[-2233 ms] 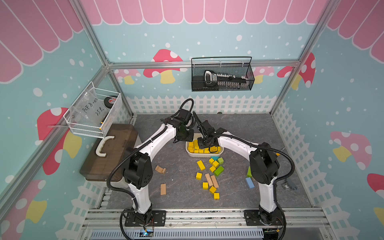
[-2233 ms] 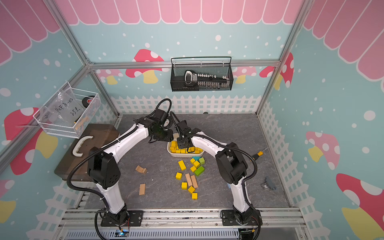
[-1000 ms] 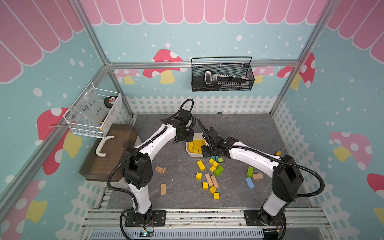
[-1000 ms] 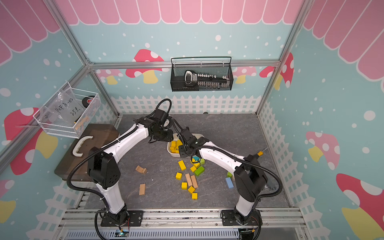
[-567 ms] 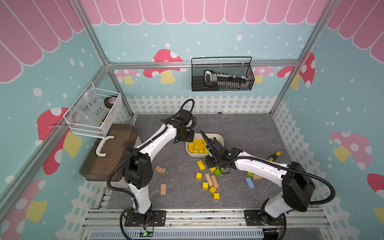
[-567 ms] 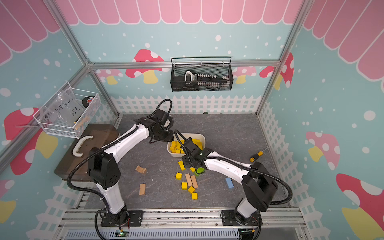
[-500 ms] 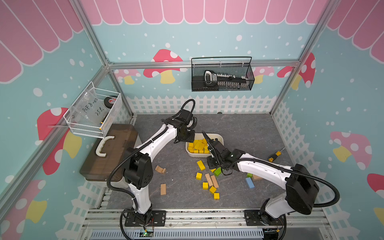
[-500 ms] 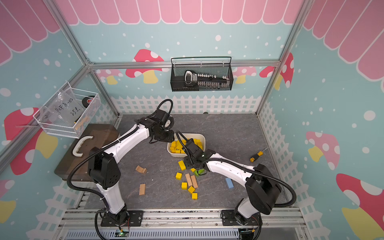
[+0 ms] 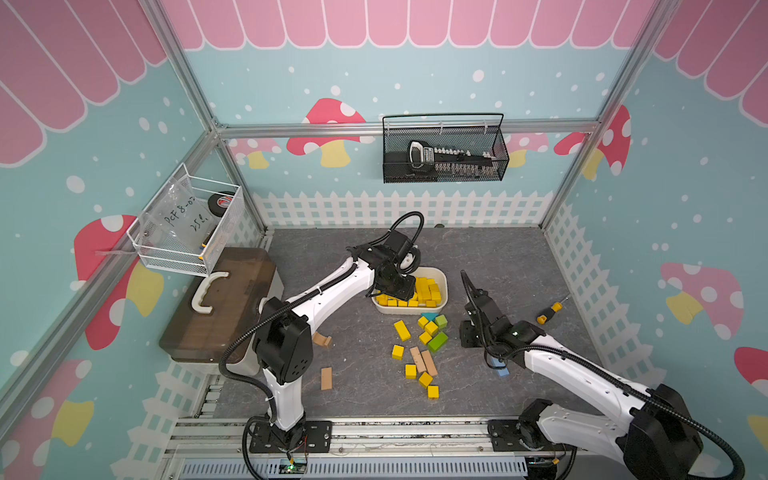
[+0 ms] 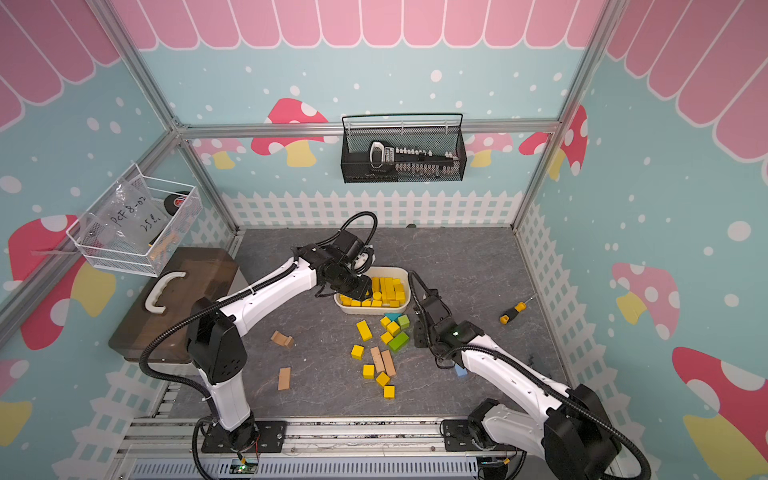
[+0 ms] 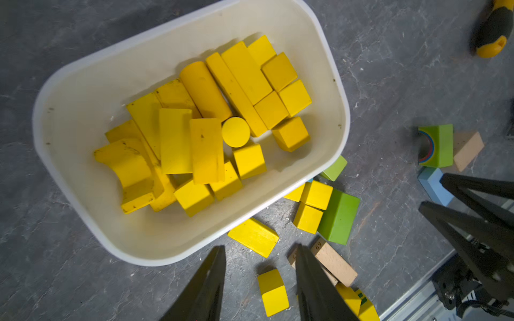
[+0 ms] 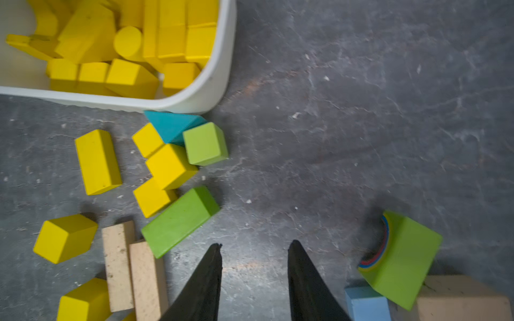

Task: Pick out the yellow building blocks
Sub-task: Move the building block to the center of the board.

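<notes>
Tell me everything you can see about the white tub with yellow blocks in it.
The white tub is a shallow rectangle with rounded corners, smooth like plastic, open on top. It stands upright on the grey table, yellow blocks spread along its length. A teal wedge lies tight against its outer wall.
</notes>
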`<action>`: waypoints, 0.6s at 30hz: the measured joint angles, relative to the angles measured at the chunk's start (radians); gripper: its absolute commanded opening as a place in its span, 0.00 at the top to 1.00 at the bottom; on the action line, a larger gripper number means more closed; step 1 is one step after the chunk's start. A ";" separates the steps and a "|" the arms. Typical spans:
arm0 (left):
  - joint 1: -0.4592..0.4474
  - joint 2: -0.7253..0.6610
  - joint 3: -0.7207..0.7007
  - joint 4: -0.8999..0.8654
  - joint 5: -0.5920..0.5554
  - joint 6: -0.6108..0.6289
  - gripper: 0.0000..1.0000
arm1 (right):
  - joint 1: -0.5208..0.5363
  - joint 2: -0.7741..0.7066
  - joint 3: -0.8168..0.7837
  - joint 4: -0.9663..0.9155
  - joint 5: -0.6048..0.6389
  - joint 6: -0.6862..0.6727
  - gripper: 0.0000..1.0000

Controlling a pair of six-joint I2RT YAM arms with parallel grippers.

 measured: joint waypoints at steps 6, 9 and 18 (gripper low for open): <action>-0.083 0.032 0.005 -0.009 -0.016 0.014 0.56 | -0.020 -0.026 -0.027 0.028 -0.007 0.036 0.59; -0.126 0.029 0.005 -0.008 -0.050 0.021 0.56 | -0.020 -0.011 -0.027 0.040 -0.011 0.042 0.58; -0.186 -0.064 -0.113 0.032 -0.072 -0.034 0.54 | -0.020 0.003 -0.027 0.047 -0.020 0.047 0.57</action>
